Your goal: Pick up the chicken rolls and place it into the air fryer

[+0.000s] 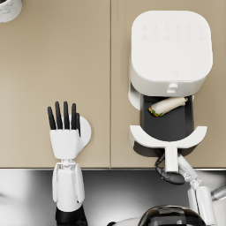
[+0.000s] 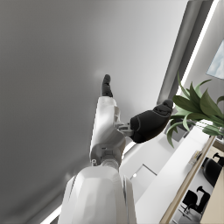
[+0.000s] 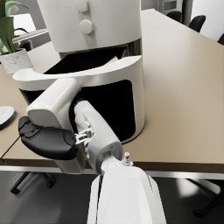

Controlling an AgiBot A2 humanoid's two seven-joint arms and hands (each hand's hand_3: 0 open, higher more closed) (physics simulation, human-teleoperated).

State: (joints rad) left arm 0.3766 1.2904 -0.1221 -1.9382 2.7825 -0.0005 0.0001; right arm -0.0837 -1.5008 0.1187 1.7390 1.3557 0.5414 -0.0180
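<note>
Head view: roll (image 1: pixel 167 106) in open drawer (image 1: pixel 167 137) of fryer (image 1: pixel 170 48), upper right. Left hand (image 1: pixel 65 132) at lower left, fingers spread, holding nothing, over plate (image 1: pixel 85 130). Right hand (image 1: pixel 170 175) grips drawer handle (image 1: pixel 171 160), bottom right.
Left wrist view: left hand (image 2: pixel 144 122) released.
Right wrist view: right hand (image 3: pixel 48 142) clasps handle (image 3: pixel 54 105); pot (image 3: pixel 16 59) at upper left.

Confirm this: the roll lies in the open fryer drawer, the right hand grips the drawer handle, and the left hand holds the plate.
One point is wrong. The left hand holds nothing: the head view shows it flat and open above the plate. The rest stands: the roll lies in the open drawer, and the right hand grips its handle.
</note>
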